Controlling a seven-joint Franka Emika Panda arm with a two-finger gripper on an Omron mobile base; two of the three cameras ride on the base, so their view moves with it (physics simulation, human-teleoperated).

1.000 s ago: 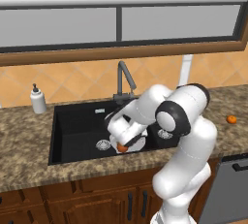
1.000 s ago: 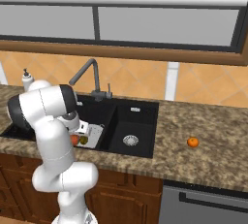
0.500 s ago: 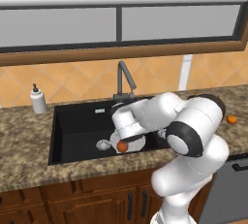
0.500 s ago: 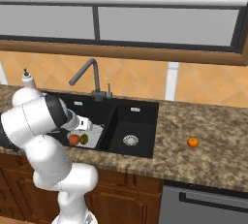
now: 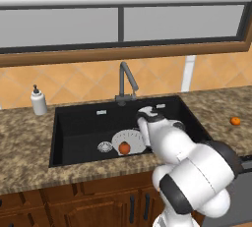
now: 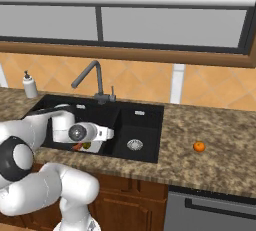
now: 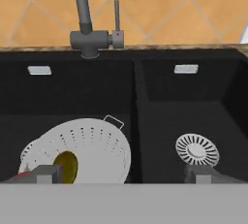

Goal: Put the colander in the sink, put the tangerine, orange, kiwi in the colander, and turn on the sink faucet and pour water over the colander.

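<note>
Hand view, hand (image 7: 122, 174) fingers wide apart above sink (image 7: 193, 97), kiwi (image 7: 66, 166) inside colander (image 7: 92, 148), faucet (image 7: 89, 34) behind.

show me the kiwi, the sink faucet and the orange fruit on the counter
kiwi (image 7: 66, 167), hand view, middle of its green body inside the colander
sink faucet (image 7: 90, 39), hand view, its dark base block
orange fruit on the counter (image 6: 199, 146), right base view, its middle

even flat light, soft rendering

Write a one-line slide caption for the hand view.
Open gripper above the black sink, kiwi in the colander, faucet behind.
</note>
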